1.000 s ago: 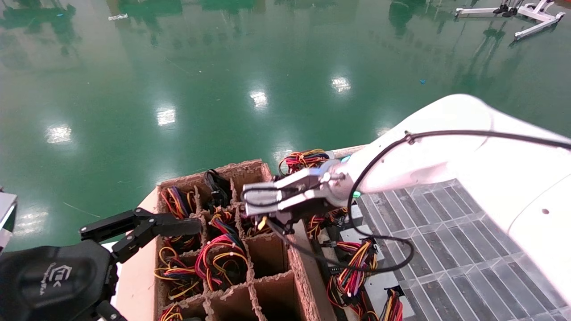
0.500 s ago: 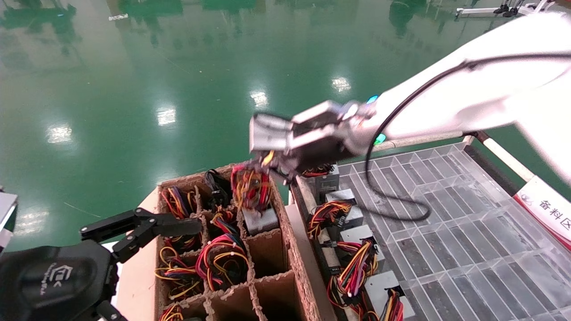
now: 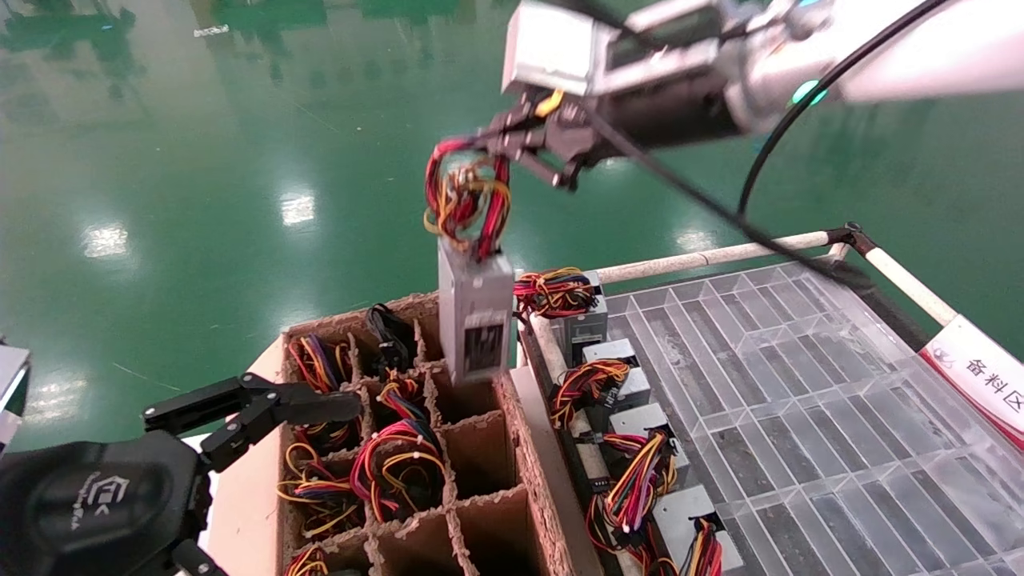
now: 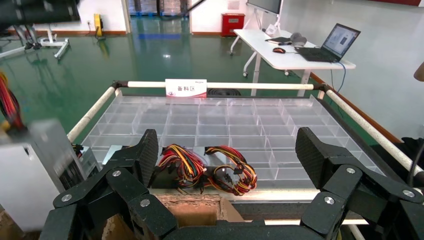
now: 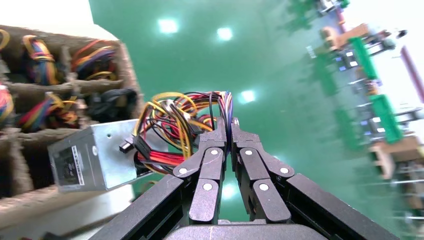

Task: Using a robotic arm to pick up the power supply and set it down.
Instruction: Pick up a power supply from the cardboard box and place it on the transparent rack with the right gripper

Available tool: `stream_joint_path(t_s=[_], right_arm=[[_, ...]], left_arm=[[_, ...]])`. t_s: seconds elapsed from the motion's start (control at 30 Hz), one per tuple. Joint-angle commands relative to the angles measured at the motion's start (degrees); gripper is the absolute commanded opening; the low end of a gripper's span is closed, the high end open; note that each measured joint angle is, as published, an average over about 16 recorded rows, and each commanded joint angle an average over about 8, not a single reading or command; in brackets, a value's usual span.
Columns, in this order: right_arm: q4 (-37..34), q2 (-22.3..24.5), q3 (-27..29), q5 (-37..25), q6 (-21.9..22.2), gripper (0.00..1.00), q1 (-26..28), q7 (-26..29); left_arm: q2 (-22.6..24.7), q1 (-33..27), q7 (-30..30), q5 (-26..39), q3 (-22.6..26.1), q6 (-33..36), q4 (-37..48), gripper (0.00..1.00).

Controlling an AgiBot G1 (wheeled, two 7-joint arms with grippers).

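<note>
The robotic arm (image 3: 920,48) has swung high above the cardboard crate (image 3: 512,448), well up from where it hovered a second ago. The power supply (image 3: 476,320) is out of its cell now, dangling upright over the crate's far corner. The right claw (image 3: 512,144) is pinched tight on the wire bundle (image 3: 464,196). Extraction done, I'd say; setting it down remains. The left claw (image 3: 264,404) sits spread beside the crate's near-left edge.

Right arm (image 3: 920,40) raised high, reaching leftward; right gripper (image 3: 512,148) clamped tight, fingers pinched together. Left gripper (image 3: 264,408) parked low at the left, fingers spread wide
</note>
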Motion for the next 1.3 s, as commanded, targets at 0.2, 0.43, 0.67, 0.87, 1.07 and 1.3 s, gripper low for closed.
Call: stream_joint_path(t_s=[0.2, 0.43, 0.67, 0.87, 1.07, 1.3], right_arm=[[0.4, 3.1, 1.4, -0.5, 1.3, 0.00, 3.8, 0.3], [-6.4, 4.8, 1.5, -2.7, 2.2, 0.00, 6.4, -2.6], [-13.8, 5.0, 0.8, -3.7, 2.6, 0.00, 4.1, -6.9], [-19.7, 4.3, 0.9, -2.8, 2.0, 0.00, 1.0, -10.8], [-25.4, 2.3, 1.2, -1.7, 1.5, 0.00, -1.5, -14.8], [-31.6, -1.0, 1.9, -0.4, 1.7, 0.00, -3.2, -18.4]], left_arm=[[0.0, 0.0, 0.0, 0.0, 0.0, 0.0, 0.0, 1.00], [0.0, 0.0, 0.0, 0.0, 0.0, 0.0, 0.0, 1.00], [0.0, 0.0, 0.0, 0.0, 0.0, 0.0, 0.0, 1.00], [0.0, 0.0, 0.0, 0.0, 0.0, 0.0, 0.0, 1.00], [0.0, 0.0, 0.0, 0.0, 0.0, 0.0, 0.0, 1.00], [0.0, 0.0, 0.0, 0.0, 0.0, 0.0, 0.0, 1.00]])
